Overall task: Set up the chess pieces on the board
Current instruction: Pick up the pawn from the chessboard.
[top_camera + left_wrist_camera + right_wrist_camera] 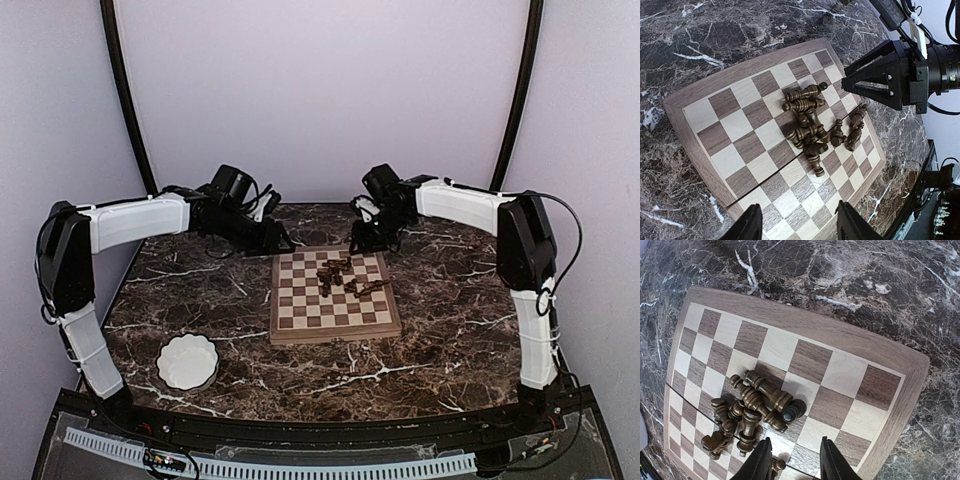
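At the near left of the marble table point(450, 320) sits a white scalloped bowl point(188, 362). It stands well apart from the board and nothing shows inside it, so it seems to play no part for now.

The left gripper point(277, 241) hangs just off the board's far left corner, tilted down toward the squares. In its wrist view the fingers point(747, 226) stand wide apart with nothing between them. From this perch it can look across the whole playing field and drop in from the left side.

The board point(333, 295) lies flat in the middle of the table, between the two arms, so that either can reach any square. The chess pieces point(345, 278) are on it, but not set up. They lie heaped in its far right part, most of them toppled on their sides and leaning on one another. The left wrist view shows the tangle point(812, 125) plainly; whether any piece stands upright is hard to tell. The setting-up looks barely begun, since no piece stands in a home row.

The right gripper point(364, 238) hovers just beyond the far right corner, close to the heap. Its fingers point(760, 462) are parted to a moderate gap and hold nothing. The pile point(755, 410) lies just ahead of them, which suggests this arm is placed to pick first. A piece at the edge of the heap would be the safer choice, because the chessmen are small and round and could roll if nudged.
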`<action>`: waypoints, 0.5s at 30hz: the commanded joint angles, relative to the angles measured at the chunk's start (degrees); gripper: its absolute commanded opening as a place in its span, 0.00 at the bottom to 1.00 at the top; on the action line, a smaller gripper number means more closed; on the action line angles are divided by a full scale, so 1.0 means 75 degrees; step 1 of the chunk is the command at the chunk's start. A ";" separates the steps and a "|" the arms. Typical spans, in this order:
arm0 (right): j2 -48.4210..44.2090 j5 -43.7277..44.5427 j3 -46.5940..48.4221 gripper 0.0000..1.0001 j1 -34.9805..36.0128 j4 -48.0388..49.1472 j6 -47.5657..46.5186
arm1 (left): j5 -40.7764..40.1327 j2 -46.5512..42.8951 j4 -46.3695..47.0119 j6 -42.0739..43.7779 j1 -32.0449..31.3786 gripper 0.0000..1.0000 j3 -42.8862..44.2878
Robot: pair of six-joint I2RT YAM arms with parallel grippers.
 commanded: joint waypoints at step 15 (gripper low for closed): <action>0.0894 -0.0198 0.1027 0.34 0.0163 -0.0101 0.0311 | 0.0045 -0.0729 -0.0411 0.0149 -0.0059 0.53 -0.0542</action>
